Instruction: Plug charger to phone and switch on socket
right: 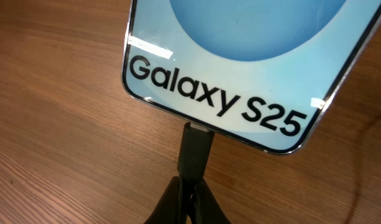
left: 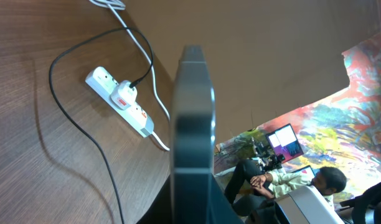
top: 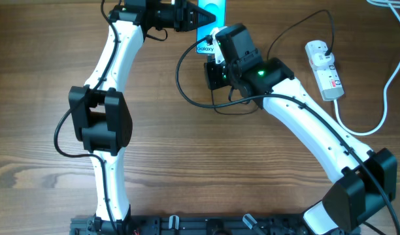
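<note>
The phone is held up above the table, cyan screen up, with its white "Galaxy" strip toward my right arm. My left gripper is shut on the phone's side; the left wrist view shows the phone edge-on between the fingers. My right gripper is shut on the charger's black connector tip, which meets the bottom edge of the phone. The charger's black cable loops to its white plug, seated in the socket.
The socket's thick white cord curves along the right side toward the far right corner. The black cable hangs in a wide loop above the wood. Beyond the table edge, a seated person and monitors are visible.
</note>
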